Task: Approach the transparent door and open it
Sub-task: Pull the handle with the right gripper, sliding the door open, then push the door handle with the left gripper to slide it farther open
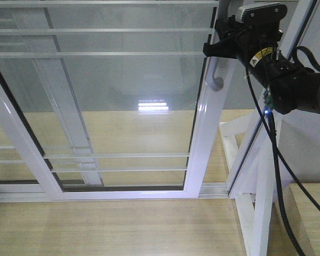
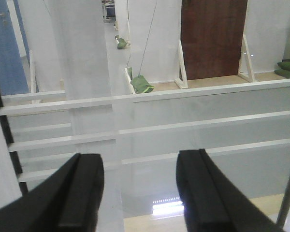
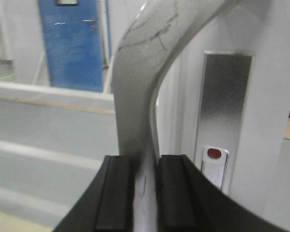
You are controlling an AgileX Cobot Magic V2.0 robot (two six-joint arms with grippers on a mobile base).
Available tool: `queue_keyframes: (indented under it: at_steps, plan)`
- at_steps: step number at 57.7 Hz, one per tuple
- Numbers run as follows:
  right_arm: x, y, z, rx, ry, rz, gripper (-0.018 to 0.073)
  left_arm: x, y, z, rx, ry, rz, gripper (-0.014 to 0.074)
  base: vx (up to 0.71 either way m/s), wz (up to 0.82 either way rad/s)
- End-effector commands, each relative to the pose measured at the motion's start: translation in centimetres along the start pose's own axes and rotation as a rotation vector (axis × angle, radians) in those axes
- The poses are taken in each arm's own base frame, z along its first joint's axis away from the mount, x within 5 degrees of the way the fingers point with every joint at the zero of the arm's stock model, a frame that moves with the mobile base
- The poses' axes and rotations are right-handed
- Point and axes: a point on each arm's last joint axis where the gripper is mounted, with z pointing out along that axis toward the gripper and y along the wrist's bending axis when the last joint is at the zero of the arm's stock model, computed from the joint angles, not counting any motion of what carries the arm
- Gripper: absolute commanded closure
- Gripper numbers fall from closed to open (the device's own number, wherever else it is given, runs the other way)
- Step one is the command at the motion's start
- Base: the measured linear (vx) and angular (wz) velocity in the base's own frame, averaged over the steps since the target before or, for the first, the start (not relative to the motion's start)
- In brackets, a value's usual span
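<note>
The transparent door (image 1: 122, 101) fills the front view: clear glass with thin horizontal bars in a white frame (image 1: 202, 144). Its curved silver pull handle (image 1: 217, 80) sits at the right stile. My right gripper (image 1: 224, 48) is at the handle's upper part. In the right wrist view the right gripper (image 3: 145, 166) is shut on the silver handle (image 3: 140, 92), both black pads pressed to it. The lock plate (image 3: 222, 116) with a red-dot latch (image 3: 214, 153) is just to its right. My left gripper (image 2: 140, 188) is open and empty, facing the barred glass (image 2: 183, 125).
A white frame post and brace (image 1: 261, 186) stand right of the door, with a wooden ledge (image 1: 309, 213) at lower right. The right arm's cable (image 1: 280, 176) hangs down there. Through the glass I see a brown door (image 2: 212, 38), a blue door (image 3: 75, 43) and green bags (image 2: 141, 84).
</note>
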Motion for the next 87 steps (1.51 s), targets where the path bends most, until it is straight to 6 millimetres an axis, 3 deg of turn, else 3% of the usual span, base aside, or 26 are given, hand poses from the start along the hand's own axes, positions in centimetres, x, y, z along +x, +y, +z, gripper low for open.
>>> queue_keyframes:
  at_steps: [1, 9, 19, 31, 37, 50, 59, 67, 74, 87]
  plan:
    - [-3.7, 1.4, -0.4, -0.065, -0.156, -0.052, 0.0404, -2.1, 0.0, -0.2, 0.004, -0.125, -0.008, 0.0124, 0.0, 0.0]
    - [-4.2, 1.2, -0.8, -0.049, -0.101, -0.059, 0.0404, -2.0, 0.0, -0.2, 0.004, -0.111, -0.008, 0.0124, 0.0, 0.0]
    - [-7.0, 1.0, -2.6, -0.01, -0.03, -0.106, 0.0409, -1.6, 0.0, -0.2, 0.003, -0.07, -0.002, 0.0124, 0.0, 0.0]
    - [-10.9, 0.9, -6.7, 0.036, 0.02, -0.154, 0.0568, -1.3, -0.1, 0.5, 0.003, -0.056, 0.045, 0.0124, 0.0, 0.0]
    - [-11.9, 1.3, -9.8, 0.04, -0.009, -0.158, 0.057, -0.7, -0.1, 1.9, 0.004, -0.042, 0.093, 0.0124, 0.0, 0.0]
    - [-10.8, 2.1, -16.2, 0.04, -0.015, -0.159, 0.0567, 0.8, -0.2, 5.7, 0.011, -0.083, 0.111, 0.0124, 0.0, 0.0]
    - [-9.6, 2.5, -19.1, 0.04, -0.011, -0.161, 0.0567, 2.3, -0.2, 8.2, 0.017, -0.093, 0.06, 0.0124, 0.0, 0.0]
    - [-8.8, 2.6, -20.3, 0.041, 0.001, -0.16, 0.0567, 2.9, -0.5, 10.3, 0.046, -0.08, 0.047, 0.0124, 0.0, 0.0]
    - [-8.6, 2.6, -20.4, 0.041, 0.012, -0.159, 0.0566, 2.9, -1.0, 12.2, 0.094, -0.067, 0.068, 0.0124, 0.0, 0.0]
    - [-8.5, 2.6, -20.4, 0.042, 0.014, -0.163, 0.0567, 2.8, -1.6, 15.7, 0.162, -0.042, -0.044, 0.0124, 0.0, 0.0]
